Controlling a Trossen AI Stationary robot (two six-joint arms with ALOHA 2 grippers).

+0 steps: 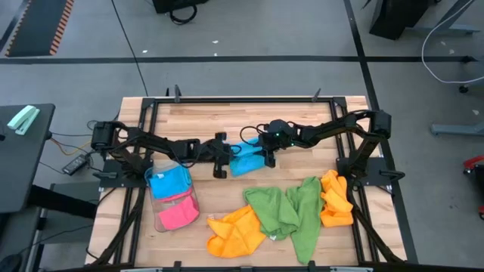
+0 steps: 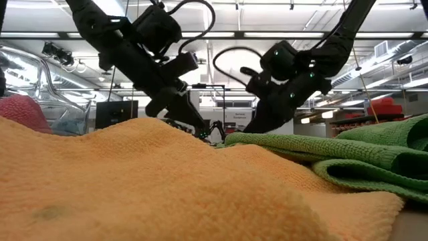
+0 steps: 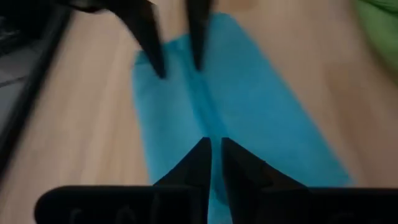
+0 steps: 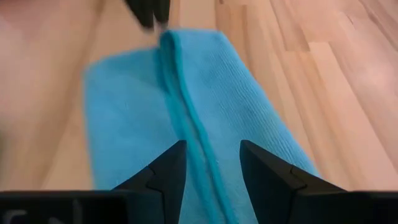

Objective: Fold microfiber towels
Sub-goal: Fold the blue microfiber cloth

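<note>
A sky blue microfiber towel (image 1: 246, 161) lies folded on the wooden table's middle, with a raised ridge (image 4: 186, 106) running along it. My left gripper (image 3: 216, 146) comes at its left end, fingers nearly together above that ridge. My right gripper (image 4: 211, 158) is at its right end, open, one finger on each side of the ridge. Orange (image 1: 236, 233) and green (image 1: 291, 211) towels lie crumpled near the front edge. My left gripper is above the raised ridge at the blue towel's left end (image 3: 208, 121), slanting down from the table's left, in line with the ridge. The towel lies on the table. My right gripper's fingertips (image 3: 158, 65) stand over the cloth; I cannot tell whether they touch it.
A clear plastic tray (image 1: 157, 221) at the front left holds a blue towel (image 1: 168, 181) and a pink one (image 1: 178, 214). Another orange towel (image 1: 335, 198) lies at the right. In the low view, orange cloth (image 2: 134, 181) and green cloth (image 2: 348, 154) hide the blue towel.
</note>
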